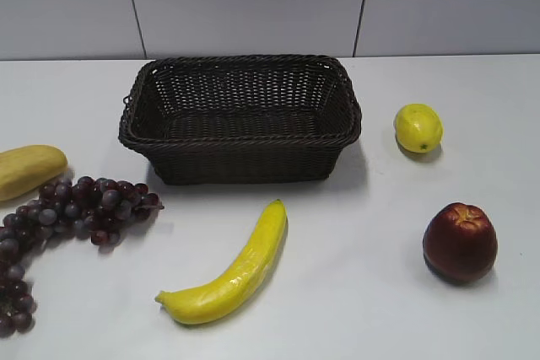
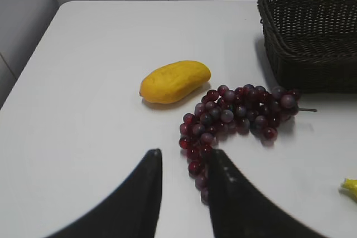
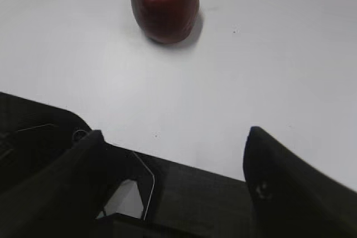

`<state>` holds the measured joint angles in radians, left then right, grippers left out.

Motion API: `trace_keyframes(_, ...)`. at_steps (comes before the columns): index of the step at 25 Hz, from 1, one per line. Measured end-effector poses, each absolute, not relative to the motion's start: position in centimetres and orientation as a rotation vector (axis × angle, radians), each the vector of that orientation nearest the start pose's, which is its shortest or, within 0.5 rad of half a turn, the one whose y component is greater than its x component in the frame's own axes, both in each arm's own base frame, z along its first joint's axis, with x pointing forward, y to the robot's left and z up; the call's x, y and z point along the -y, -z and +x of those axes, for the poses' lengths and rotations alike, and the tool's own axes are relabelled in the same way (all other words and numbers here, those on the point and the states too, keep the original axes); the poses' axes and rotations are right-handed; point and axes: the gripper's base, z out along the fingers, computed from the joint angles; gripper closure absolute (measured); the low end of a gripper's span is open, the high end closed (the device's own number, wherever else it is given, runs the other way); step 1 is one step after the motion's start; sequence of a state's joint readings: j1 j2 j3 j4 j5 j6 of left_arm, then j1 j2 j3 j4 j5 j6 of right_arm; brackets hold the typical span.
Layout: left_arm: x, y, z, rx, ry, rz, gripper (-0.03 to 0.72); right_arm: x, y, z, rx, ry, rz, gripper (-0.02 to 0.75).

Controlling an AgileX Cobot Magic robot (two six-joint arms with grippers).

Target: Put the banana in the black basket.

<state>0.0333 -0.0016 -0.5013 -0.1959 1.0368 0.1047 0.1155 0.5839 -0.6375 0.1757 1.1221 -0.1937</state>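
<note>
The banana (image 1: 232, 271) lies on the white table in front of the black basket (image 1: 240, 120), slanting from lower left to upper right. Its tip shows at the right edge of the left wrist view (image 2: 350, 188). The basket is empty; its corner shows in the left wrist view (image 2: 312, 37). Neither gripper shows in the exterior view. My left gripper (image 2: 184, 157) is open and empty, above the table beside the grapes. My right gripper (image 3: 174, 137) is open and empty, some way short of the apple.
A bunch of dark red grapes (image 1: 76, 212) and a stubby yellow fruit (image 1: 27, 168) lie at the left. A lemon (image 1: 418, 127) and a red apple (image 1: 460, 242) lie at the right. The table's left edge shows in the left wrist view (image 2: 28, 59).
</note>
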Motion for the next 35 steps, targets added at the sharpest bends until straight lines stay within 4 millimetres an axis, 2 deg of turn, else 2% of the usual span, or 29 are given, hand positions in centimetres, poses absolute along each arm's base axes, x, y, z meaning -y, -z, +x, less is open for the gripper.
trace_keyframes(2, 1.5, -28.1, -0.5, -2.004, 0.145, 0.078, 0.420, -2.5, -29.8, 8.9, -2.552, -0.224, -0.322, 0.167)
trace_keyframes(9, 1.5, -28.1, -0.5, -2.003, 0.145, 0.078, 0.445, -3.2, -31.2, 13.3, -2.715, -0.318, 0.055, 0.167)
trace_keyframes(12, 1.5, -28.1, -0.5, -2.003, 0.145, 0.078, 0.445, -4.1, -31.3, 15.1, -2.783, -0.260, 0.054, 0.167)
trace_keyframes(17, 1.5, -28.1, -0.5, -2.003, 0.145, 0.078, 0.446, -8.5, -31.7, 17.7, -2.838, -0.257, -0.046, 0.167)
trace_keyframes(22, 1.5, -28.1, -0.5, -2.002, 0.145, 0.078, 0.452, -13.3, -30.9, 20.2, -2.850, -0.331, 0.016, 0.167)
trace_keyframes(31, 1.5, -28.1, -0.5, -1.999, 0.145, 0.078, 0.455, -21.9, -26.4, 21.1, -2.816, -0.517, 0.104, 0.167)
trace_keyframes(35, 1.5, -28.1, -0.5, -1.999, 0.145, 0.078, 0.455, -24.7, -24.0, 20.9, -2.879, -0.484, 0.121, 0.167)
